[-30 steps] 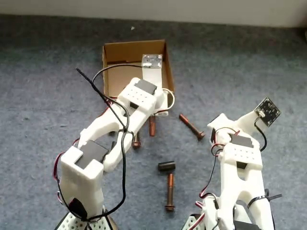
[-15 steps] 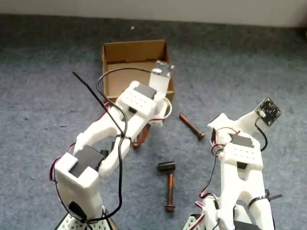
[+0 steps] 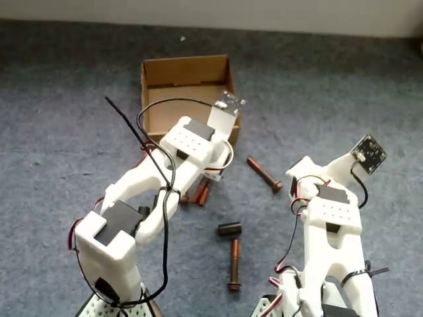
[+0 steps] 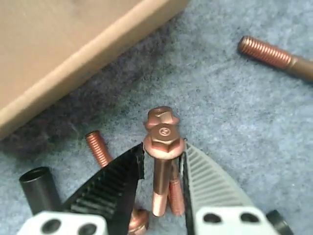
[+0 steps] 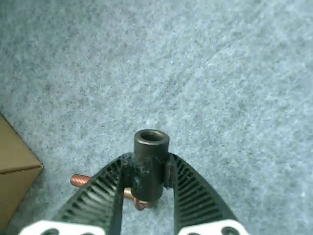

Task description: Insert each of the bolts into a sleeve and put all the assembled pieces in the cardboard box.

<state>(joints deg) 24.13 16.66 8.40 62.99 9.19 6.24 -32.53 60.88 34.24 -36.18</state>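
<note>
Left claw [image 4: 163,152] stands partly open around a bolt [image 4: 159,188] just under its head; right claw [image 5: 147,165] pinches a sleeve [image 5: 151,149], bore clear past the tips, likely ready for insertion.

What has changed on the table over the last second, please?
The left arm drew its wrist back from the cardboard box and swung it right. The bolt in the left gripper shifted with it, away from the box front, ending beside another bolt. The right gripper, shut on a sleeve, the loose sleeve, the two other loose bolts and the box stayed put.
</note>
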